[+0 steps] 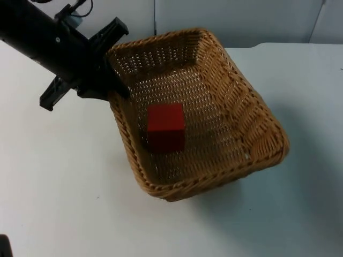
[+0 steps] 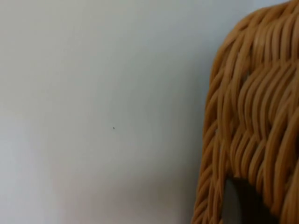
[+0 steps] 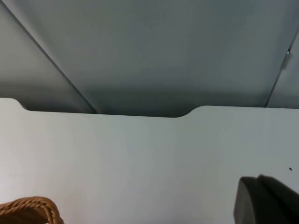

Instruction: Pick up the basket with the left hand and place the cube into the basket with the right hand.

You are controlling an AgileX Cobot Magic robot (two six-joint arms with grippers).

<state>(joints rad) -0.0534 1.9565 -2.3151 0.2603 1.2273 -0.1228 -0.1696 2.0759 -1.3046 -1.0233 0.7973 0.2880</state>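
Keeping the left hand (image 1: 113, 88) pinching the tilted basket (image 1: 257, 115) rim steadily, cube (image 1: 166, 127) already lying inside; waiting right hand (image 3: 266, 200), grip state untellable.

One wicker basket (image 1: 214, 107) is on view, hanging tilted over the white surface (image 1: 59, 176) toward its back edge, with its woven rim also seen up close from the left wrist and a bit of rim from the right wrist. One red cube (image 1: 166, 127) lies inside it, on the woven bottom near the wall on the left arm's side. One black arm reaches in from the back left corner, with one left gripper (image 1: 110, 67) at the basket's rim. That makes one basket, one cube, one surface.
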